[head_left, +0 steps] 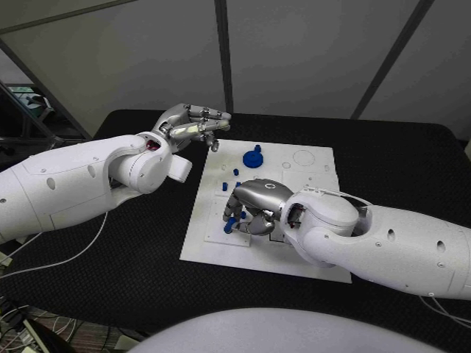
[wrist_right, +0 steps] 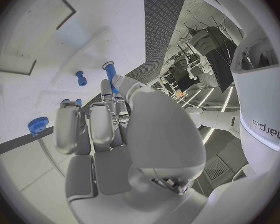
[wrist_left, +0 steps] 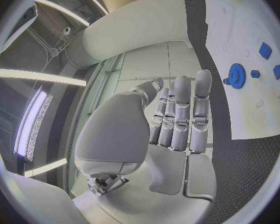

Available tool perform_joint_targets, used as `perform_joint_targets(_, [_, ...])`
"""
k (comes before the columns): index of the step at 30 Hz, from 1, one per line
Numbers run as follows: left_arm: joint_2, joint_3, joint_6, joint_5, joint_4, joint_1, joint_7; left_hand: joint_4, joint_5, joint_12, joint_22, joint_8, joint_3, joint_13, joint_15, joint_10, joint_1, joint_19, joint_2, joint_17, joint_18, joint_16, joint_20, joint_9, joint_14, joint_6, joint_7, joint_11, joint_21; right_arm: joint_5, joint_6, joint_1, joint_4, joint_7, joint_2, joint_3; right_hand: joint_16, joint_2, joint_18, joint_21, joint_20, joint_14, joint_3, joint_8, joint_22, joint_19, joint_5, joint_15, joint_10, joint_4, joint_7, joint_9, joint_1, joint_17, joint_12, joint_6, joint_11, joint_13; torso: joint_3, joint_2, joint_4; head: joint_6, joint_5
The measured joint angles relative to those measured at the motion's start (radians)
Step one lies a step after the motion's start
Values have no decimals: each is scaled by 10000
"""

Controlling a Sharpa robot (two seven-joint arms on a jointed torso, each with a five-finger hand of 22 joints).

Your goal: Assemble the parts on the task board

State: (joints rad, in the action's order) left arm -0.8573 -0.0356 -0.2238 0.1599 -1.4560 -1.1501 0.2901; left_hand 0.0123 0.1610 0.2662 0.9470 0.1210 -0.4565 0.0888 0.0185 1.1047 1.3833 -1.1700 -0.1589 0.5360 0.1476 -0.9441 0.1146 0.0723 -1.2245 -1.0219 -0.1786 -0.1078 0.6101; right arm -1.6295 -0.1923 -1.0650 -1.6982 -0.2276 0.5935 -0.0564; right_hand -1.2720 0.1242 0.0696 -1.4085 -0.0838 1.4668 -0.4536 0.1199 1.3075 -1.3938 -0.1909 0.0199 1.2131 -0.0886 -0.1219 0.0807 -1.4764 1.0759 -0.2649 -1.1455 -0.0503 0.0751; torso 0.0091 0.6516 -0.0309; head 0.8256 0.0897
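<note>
The white task board [head_left: 310,180] lies mid-table. My right hand [head_left: 255,207] is over the board's near-left part. It pinches a blue peg [wrist_right: 109,75] between thumb and fingers; in the head view the peg [head_left: 229,225] pokes out below the fingertips. A second blue peg [wrist_right: 81,78] stands on the board just beyond it. A blue gear [head_left: 254,157] sits on the far part of the board, with small blue parts [head_left: 237,173] nearer. My left hand [head_left: 193,122] hovers off the board's far-left corner, its fingers [wrist_left: 180,112] straight and side by side, holding nothing.
The board has a round recess [head_left: 303,157] and small holes at its far right. Black table surface [head_left: 405,169] surrounds the board. In the left wrist view the gear [wrist_left: 236,75] and several small blue blocks [wrist_left: 265,50] lie on the board.
</note>
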Motion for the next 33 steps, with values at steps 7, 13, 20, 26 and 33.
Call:
perform_joint_targets(7, [0, 0, 4, -1, 0, 0, -1, 0, 0, 0, 1, 0, 0, -1, 0, 0, 0, 0, 0, 0, 0, 0, 0, 1, 0, 0, 0, 0, 0, -98, 254, 0, 35, -99, -28, -11, 0, -3, 0, 0, 0, 0, 1, -5, 0, 0, 1, 0, 0, 0, -15, 63, 4, 0, 25, 14, 0, -1, -4, 0, -1, 24, 6])
perform_joint_targets(13, [6, 0, 7, -1, 0, -1, -1, 0, 0, 0, 1, 0, 0, -1, 0, 1, 0, 0, 0, 1, 0, 0, 0, 1, 0, 0, 0, 1, 0, -232, 388, -7, 56, -188, -91, -5, 0, -21, 1, 0, 0, 0, 2, -22, 0, 0, 2, 0, 0, 1, -16, 74, 48, -66, 100, 16, 0, 15, -4, 0, -2, 60, 6])
perform_joint_targets(20, [4, 0, 10, -1, 3, -1, -2, 0, 0, 0, 1, 0, 0, -2, 0, 1, 0, 0, 0, 1, -1, 0, 0, 1, 0, 0, 0, 1, 0, -368, 448, -35, 63, -211, -187, -124, 1, 86, 1, 41, -73, 0, 66, -123, -1, 73, -105, 0, -122, -41, -140, 88, 363, -130, 353, 140, -122, 1, -2, 0, -2, 75, 7])
perform_joint_targets(26, [4, 0, 14, -1, 7, -1, -3, 0, 0, 0, 2, 0, 0, -2, 0, 1, 0, 0, 0, 2, 0, 0, 0, 1, 0, 0, 0, 1, 0, -403, 404, -21, 74, -151, -220, -316, 1, 313, 2, 217, -275, -21, 344, -569, -155, 275, -173, -204, -949, -251, -376, -148, 954, -224, 888, 1057, -400, -114, -5, -7, -2, 89, 15])
perform_joint_targets(33, [4, 0, 20, -1, 16, -1, -4, 0, 0, 0, 2, 0, 0, -3, 0, 1, 0, 0, 0, 2, 0, 0, 0, 2, 0, 0, 0, 1, 1, -404, 261, 10, 119, -127, -207, -372, 256, 482, 2, 585, -359, 0, 781, -571, -639, 652, -38, -255, -1652, -242, -316, -164, 989, -641, 997, 1746, -487, -117, -5, -14, 2, 81, 23])
